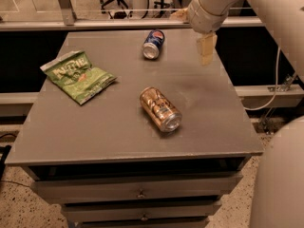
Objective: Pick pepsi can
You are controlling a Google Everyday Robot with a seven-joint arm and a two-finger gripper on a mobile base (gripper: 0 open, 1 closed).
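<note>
The pepsi can (pixel 153 43) lies on its side at the back middle of the grey table (pixel 104 127), its silver end facing me and its blue body with the round logo pointing away. My gripper (pixel 206 49) hangs from the white arm above the table's back right part, to the right of the can and apart from it. It holds nothing that I can see.
A gold can (pixel 160 109) lies on its side in the middle of the table. A green chip bag (pixel 78 76) lies flat at the left. The table has drawers at the front. A rail and an office chair stand behind it.
</note>
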